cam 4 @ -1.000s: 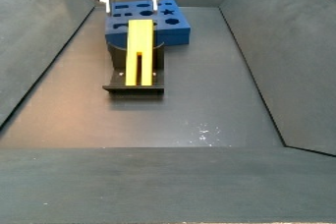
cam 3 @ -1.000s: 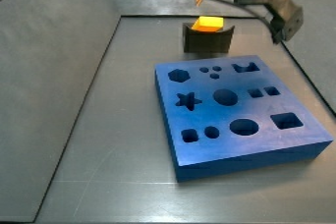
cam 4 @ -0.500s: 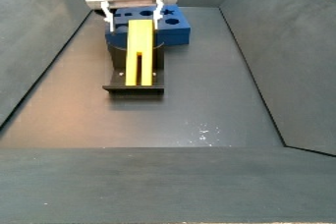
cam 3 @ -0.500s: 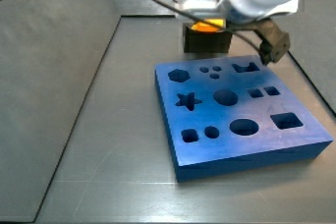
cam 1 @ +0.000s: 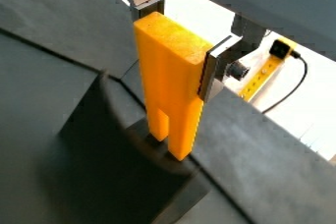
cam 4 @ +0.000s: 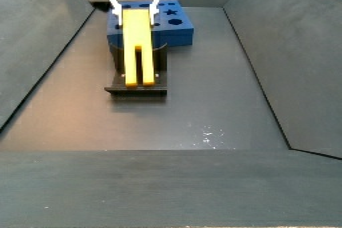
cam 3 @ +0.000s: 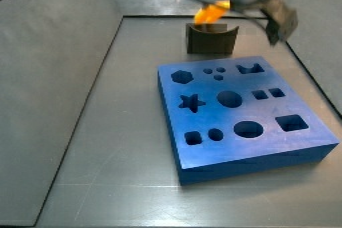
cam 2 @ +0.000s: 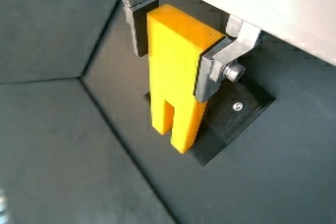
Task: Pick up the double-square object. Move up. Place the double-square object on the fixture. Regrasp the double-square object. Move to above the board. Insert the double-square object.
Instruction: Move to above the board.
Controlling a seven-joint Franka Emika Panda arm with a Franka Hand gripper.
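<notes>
Gripper [cam 4: 138,14] over the fixture [cam 4: 136,84], fingers [cam 2: 217,69] flanking the yellow block [cam 4: 138,44]. Jaws look closed on block's upper part; contact on far side not fully visible. Block stands w/ lower end at the fixture. Blue board [cam 4: 150,23] behind. Advice: confirm square grip, lift straight, no tilt, before traversing to board.

Both wrist views look closely along the gripper [cam 1: 188,39] at the double-square object [cam 1: 174,85]. A side view looks down across the board [cam 3: 241,112] toward the fixture [cam 3: 210,38] at the floor's far edge. A side view faces the fixture [cam 4: 136,85] with the board [cam 4: 177,27] behind.
</notes>
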